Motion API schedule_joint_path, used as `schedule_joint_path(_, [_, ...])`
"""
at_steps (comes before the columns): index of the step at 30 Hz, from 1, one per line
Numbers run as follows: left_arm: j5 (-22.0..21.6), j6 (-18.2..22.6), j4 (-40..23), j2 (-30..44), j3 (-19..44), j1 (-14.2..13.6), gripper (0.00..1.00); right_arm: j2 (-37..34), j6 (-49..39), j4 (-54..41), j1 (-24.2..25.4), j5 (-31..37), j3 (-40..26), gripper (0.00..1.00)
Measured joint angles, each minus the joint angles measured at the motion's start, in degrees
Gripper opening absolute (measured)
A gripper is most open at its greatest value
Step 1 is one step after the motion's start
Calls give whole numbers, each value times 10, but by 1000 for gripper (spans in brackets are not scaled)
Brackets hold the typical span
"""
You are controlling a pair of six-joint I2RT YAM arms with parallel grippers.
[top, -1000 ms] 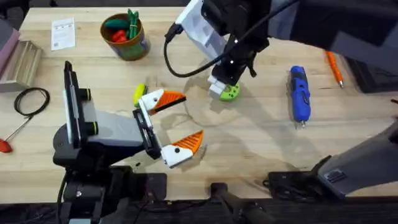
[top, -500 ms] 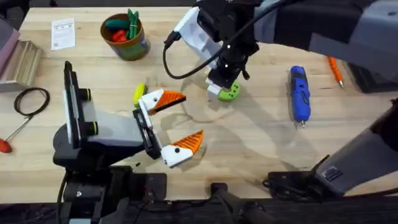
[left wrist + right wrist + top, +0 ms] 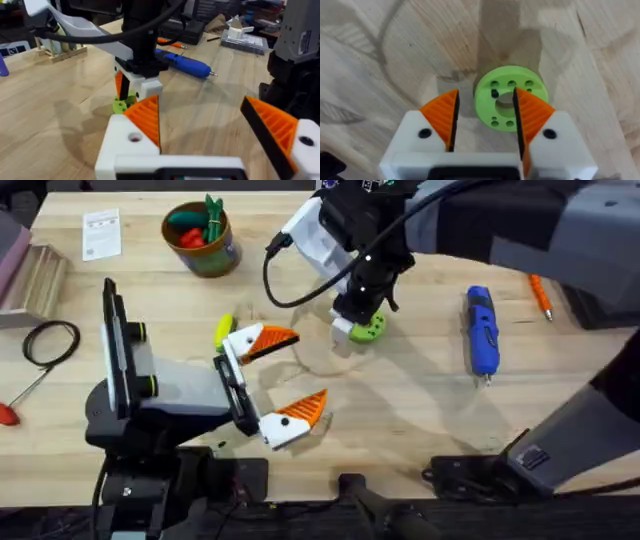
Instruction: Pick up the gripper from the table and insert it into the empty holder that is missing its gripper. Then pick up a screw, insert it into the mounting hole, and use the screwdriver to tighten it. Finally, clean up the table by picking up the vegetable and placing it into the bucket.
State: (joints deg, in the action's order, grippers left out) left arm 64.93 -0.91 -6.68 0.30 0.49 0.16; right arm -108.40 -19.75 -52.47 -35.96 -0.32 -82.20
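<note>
Bucket [image 3: 203,242], screwdriver [image 3: 482,330], two orange-tipped arms.

the left arm lies low at the near left, its gripper [image 3: 285,377] pointing toward the middle with the white, orange-padded fingers [image 3: 145,117] spread wide. the right arm reaches across from the right, wrist bent downward, its gripper [image 3: 358,320] just above the counter [image 3: 400,400], fingers [image 3: 532,112] parted, seemingly gripping nothing.
</note>
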Motion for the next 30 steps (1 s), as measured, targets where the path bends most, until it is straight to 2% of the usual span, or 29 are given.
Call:
schedule_joint_path(13, [0, 0, 0, 0, 0, 0, 985, 0, 0, 5, 4, -11, 4, 551])
schedule_joint_path(30, [0, 0, 0, 0, 0, 0, 985, 0, 0, 19, 4, 3, 20, 511])
